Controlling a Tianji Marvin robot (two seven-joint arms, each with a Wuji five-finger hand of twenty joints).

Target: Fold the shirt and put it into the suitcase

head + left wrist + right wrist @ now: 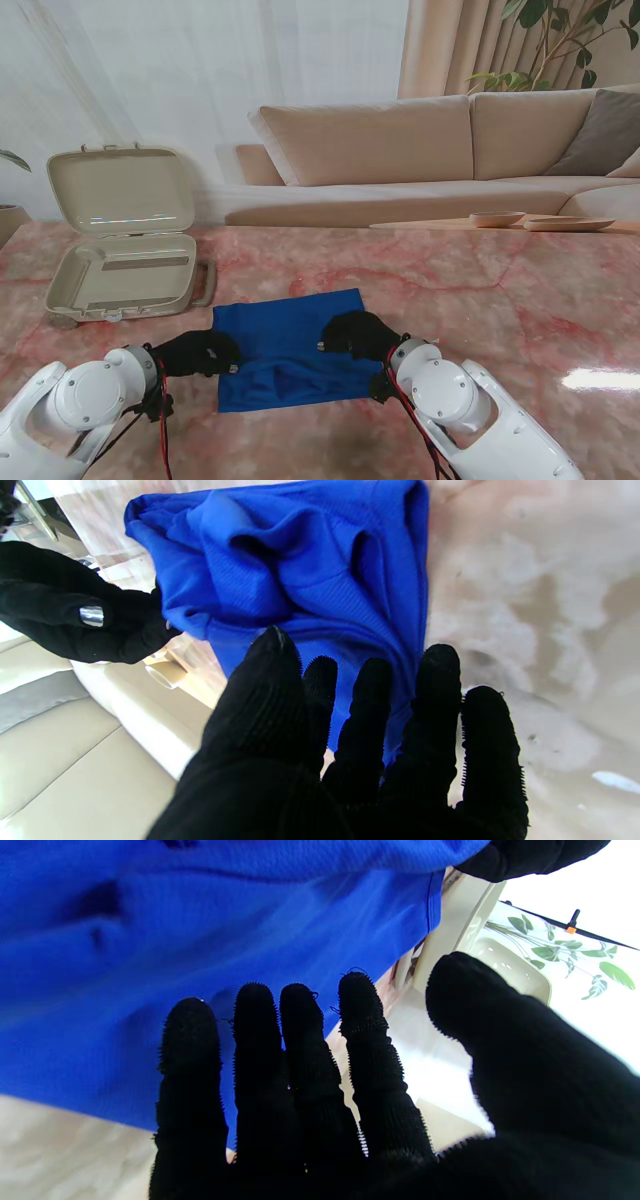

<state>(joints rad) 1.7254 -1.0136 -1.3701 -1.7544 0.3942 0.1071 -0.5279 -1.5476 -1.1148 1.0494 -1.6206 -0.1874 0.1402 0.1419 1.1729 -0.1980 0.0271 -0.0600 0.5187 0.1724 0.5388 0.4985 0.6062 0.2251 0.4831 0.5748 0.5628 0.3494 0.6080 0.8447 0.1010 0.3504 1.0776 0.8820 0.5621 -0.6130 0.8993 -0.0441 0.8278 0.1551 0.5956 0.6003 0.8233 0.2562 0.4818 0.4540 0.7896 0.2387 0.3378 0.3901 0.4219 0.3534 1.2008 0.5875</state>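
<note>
Fingers (pixel 255 1040) of the right hand (pixel 360 335) lie straight and close together on the folded blue shirt (pixel 290 350), gripping nothing. Left hand (pixel 200 352) rests flat at its left edge, fingers slightly spread. Open beige suitcase (pixel 125 240) sits farther left on the marble table (pixel 500 290).

You will find no readable text, label, brand, number or sign in any of the three views. The blue shirt (pixel 290 350) shows plain fabric with no print, the open suitcase (pixel 125 240) carries no legible marking, and the pink marble table (pixel 480 290) bears no writing.
</note>
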